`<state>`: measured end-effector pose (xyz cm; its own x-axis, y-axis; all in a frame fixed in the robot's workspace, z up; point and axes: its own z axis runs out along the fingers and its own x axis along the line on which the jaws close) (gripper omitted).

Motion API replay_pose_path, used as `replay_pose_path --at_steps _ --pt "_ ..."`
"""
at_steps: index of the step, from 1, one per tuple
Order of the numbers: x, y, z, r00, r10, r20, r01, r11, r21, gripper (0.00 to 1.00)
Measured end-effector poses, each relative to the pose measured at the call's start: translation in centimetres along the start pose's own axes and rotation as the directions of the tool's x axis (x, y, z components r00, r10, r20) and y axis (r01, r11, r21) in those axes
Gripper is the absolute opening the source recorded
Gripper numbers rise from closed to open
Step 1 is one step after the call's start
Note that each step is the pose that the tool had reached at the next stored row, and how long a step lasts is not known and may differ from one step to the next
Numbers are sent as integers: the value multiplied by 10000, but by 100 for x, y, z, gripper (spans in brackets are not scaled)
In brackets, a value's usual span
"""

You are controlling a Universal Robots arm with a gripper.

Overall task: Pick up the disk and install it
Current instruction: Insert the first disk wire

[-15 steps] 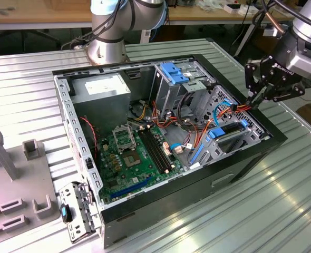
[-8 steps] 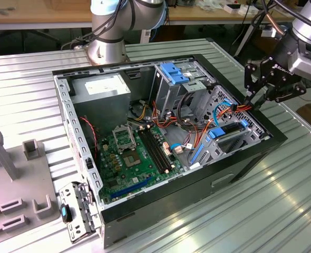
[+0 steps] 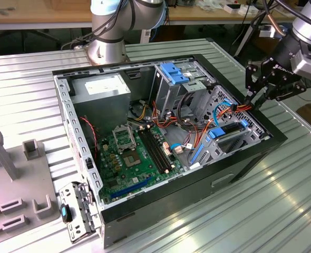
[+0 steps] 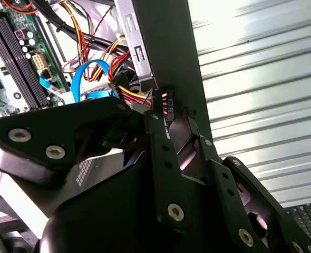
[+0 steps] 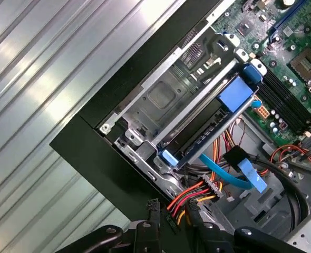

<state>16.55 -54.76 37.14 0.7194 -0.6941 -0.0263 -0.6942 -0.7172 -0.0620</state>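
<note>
Exterior view: 1 claw [image 3: 252, 101] at edge of 1 PC case [image 3: 161, 206]. First wrist view: its 2 fingers [image 5: 152, 210] stand part open around 1 wire plug [image 5: 169, 217]; 1 disk [image 5: 197, 134] sits in slot nearby.

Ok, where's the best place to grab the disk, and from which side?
Probably the blue rails, coming from above through the open side of the case. The disk sits in its cage, so mostly that railed edge shows. Cables crowd the end nearest the tool; grip toward the blue tab instead.
</note>
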Motion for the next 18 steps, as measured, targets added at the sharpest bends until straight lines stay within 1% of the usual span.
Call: replay_pose_path --at_steps 2,4,7,9,11,12,13,16,17,18 --pt "0 0 0 9994 -341 16 341 9994 -6 33" --pt "0 0 1 9971 -755 19 755 9971 -4 33" --pt "0 0 6 9915 -1302 -13 1302 9915 18 33" --pt "0 -1 12 9864 -1646 -22 1646 9864 22 33" --pt "-1 -1 29 9730 -2310 -49 2310 9730 24 33" --pt "-2 -1 37 9666 -2560 -63 2560 9667 25 33" --pt "-2 -2 42 9631 -2690 -69 2690 9631 26 33" --pt "-4 -3 55 9490 -3151 -75 3152 9490 24 33" --pt "-6 -3 57 9424 -3344 -69 3344 9424 23 33" --pt "-7 -5 58 9374 -3482 -64 3482 9374 21 33"
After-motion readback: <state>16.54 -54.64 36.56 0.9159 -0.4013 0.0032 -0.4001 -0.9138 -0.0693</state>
